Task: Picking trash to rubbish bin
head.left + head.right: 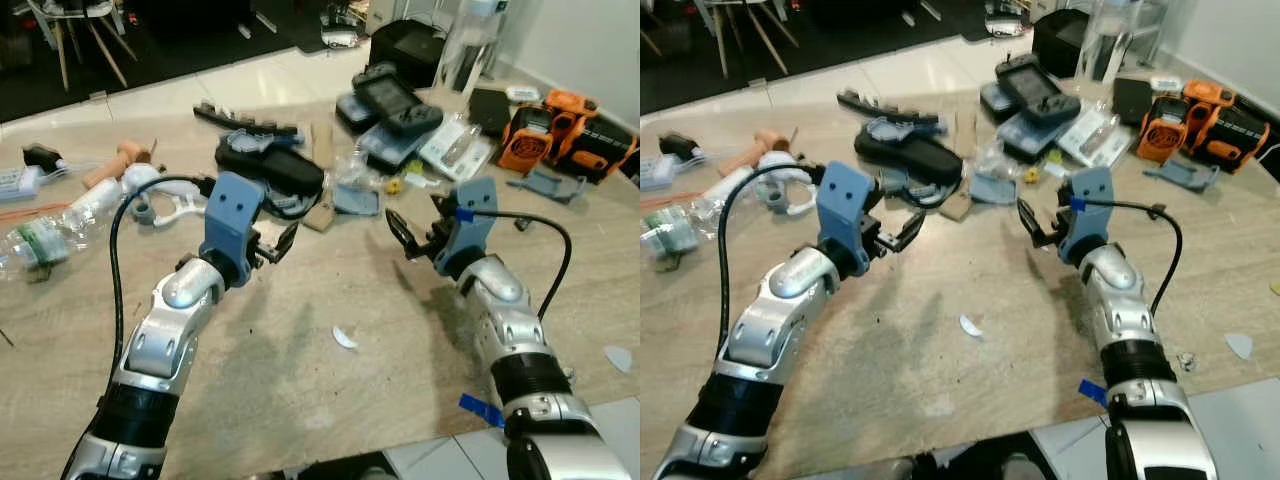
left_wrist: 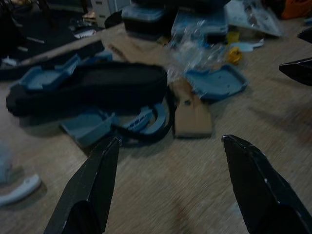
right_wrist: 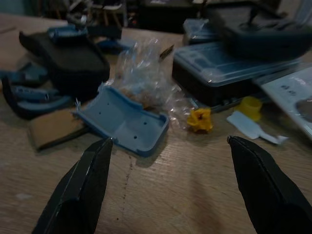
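Both arms are stretched out low over the pale wooden table (image 1: 330,400), and both sets of jaws stand wide apart with nothing between them.

The left gripper (image 2: 168,183) points at a flat brown cardboard scrap (image 2: 191,115) lying just beyond its fingertips — slightly toward the right finger. Past that and toward the left finger sits a long black padded case (image 2: 87,87), with curved blue plastic pieces (image 2: 144,119) tucked against its near edge. A white curved plastic piece (image 2: 17,187) lies well outside the left finger.

The right gripper (image 3: 168,187) faces a shallow blue plastic tray-shaped shell (image 3: 124,124), which rests just ahead of its left finger. Crumpled clear plastic wrap (image 3: 146,73) is heaped directly behind that shell, touching it. A small yellow plastic bit (image 3: 201,119) lies ahead, nearer the right finger, with a white plastic scrap (image 3: 251,126) just beside it. Farther on sits a clear-lidded dark box (image 3: 229,66).

From the head views, a crushed clear plastic bottle (image 1: 60,225) lies well off beyond the left arm — an orange and black power tool (image 1: 560,135) well off beyond the right. A small white flake (image 1: 344,338) rests on the table between the two arms, behind the jaws.
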